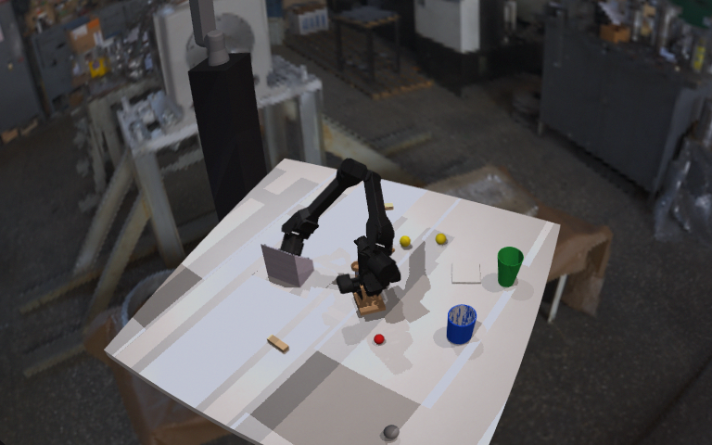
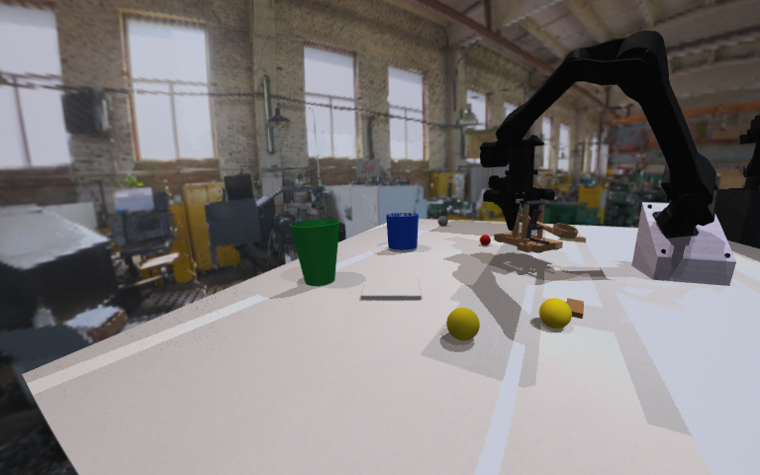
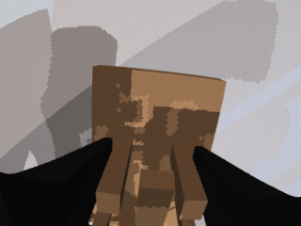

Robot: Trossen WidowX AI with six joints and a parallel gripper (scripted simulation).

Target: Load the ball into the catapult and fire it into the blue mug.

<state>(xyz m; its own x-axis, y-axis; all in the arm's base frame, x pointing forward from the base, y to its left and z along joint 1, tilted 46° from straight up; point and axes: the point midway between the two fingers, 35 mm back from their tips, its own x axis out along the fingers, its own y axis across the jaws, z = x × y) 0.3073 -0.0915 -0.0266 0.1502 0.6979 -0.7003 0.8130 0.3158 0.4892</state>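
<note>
1. In the top view, a wooden block (image 1: 278, 343) lies flat at the left of the table (image 1: 220, 336) (image 2: 335, 403) (image 3: 188, 24), well apart from the catapult.
2. The arm's sloped pale base (image 1: 281, 267) (image 2: 695, 270) stands next.
3. The wooden catapult (image 1: 370, 306) (image 2: 529, 243) (image 3: 179, 94) sits on the table, its round cup (image 1: 355, 265) (image 2: 564, 231) unloaded.
4. The pincer (image 1: 365, 295) (image 2: 522, 215) (image 3: 153, 150) is about half open, clamped on the catapult's frame, with fingertips against the outer sides of 2 uprights (image 3: 114, 174).
5. The red ball (image 1: 378, 338) (image 2: 485, 239) rests on the table near the catapult.
6. A gray ball (image 1: 390, 432) (image 2: 442, 221) lies farther off.
7. 2 yellow balls (image 1: 405, 240) (image 2: 555, 313) rest apart from each other.
8. The blue mug (image 1: 460, 327) (image 2: 402, 232) stands upright.
9. A thin white square (image 1: 465, 273) (image 2: 390, 289) lies flat between the yellow balls and the green cup (image 1: 508, 267) (image 2: 317, 251), which stands upright, rightmost.
</note>
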